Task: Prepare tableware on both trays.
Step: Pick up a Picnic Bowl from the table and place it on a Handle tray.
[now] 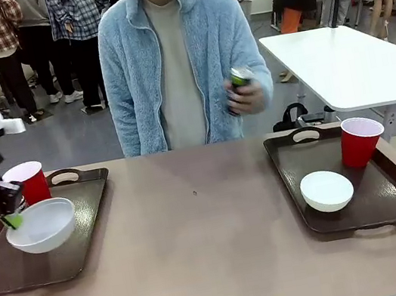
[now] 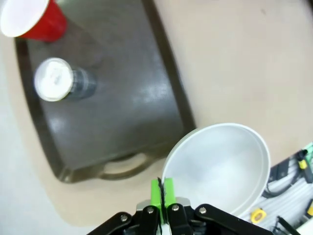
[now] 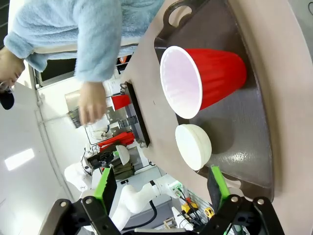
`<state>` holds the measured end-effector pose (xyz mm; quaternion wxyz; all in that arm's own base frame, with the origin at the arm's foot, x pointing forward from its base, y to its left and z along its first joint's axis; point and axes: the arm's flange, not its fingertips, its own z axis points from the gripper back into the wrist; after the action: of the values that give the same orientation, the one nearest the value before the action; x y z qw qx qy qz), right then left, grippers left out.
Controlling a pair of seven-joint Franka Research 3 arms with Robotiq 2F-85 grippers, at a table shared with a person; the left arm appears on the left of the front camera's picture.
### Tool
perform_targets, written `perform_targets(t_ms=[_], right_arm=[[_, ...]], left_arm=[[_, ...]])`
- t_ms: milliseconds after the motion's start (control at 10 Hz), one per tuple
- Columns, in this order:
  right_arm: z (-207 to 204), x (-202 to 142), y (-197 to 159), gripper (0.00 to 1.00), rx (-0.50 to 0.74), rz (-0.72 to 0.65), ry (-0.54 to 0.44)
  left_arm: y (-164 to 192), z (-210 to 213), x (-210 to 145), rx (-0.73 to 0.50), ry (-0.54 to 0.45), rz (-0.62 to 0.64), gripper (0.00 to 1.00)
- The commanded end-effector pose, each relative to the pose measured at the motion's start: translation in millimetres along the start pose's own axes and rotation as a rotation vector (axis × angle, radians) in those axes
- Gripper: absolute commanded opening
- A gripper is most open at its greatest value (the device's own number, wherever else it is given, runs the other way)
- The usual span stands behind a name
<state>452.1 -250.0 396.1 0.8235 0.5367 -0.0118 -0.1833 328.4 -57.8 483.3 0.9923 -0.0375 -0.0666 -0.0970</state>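
Left gripper (image 1: 11,219): my green pads are pinched tight on the rim of a white bowl (image 1: 41,225), which I hold tilted above the left tray (image 1: 83,237).
Left tray: a red cup (image 1: 29,181) stands at its far end near the handle cut-out; my left wrist view also shows a can (image 2: 61,85) upright on the tray beside that cup, though the picture is blurred and I cannot read any print on it.
Right gripper (image 3: 161,188): my fingers stand wide apart with nothing between them, looking over the right tray (image 1: 391,198).
Right tray: a second red cup (image 1: 359,141) stands upright toward the far side; a second white bowl (image 1: 327,190) sits just in front of it, apart from the cup.
Person: stands at the far side of the table (image 1: 209,253), one hand (image 1: 246,95) raised and holding another can (image 1: 236,84) above the table.
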Motion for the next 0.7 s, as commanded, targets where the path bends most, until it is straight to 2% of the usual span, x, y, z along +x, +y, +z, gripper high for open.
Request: perform_targets(t_ms=[0,300,600], right_arm=[[0,0,0,0.97,0.005,0.004,-0.003],[0,0,0,0.97,0.005,0.004,-0.003],[0,0,0,0.97,0.005,0.004,-0.003]], left_arm=[[28,-5,4,0.004,-0.058,0.009,0.0],[44,-23,15,0.01,-0.051,0.041,0.0],[51,-71,25,0.051,-0.048,0.084,0.0]])
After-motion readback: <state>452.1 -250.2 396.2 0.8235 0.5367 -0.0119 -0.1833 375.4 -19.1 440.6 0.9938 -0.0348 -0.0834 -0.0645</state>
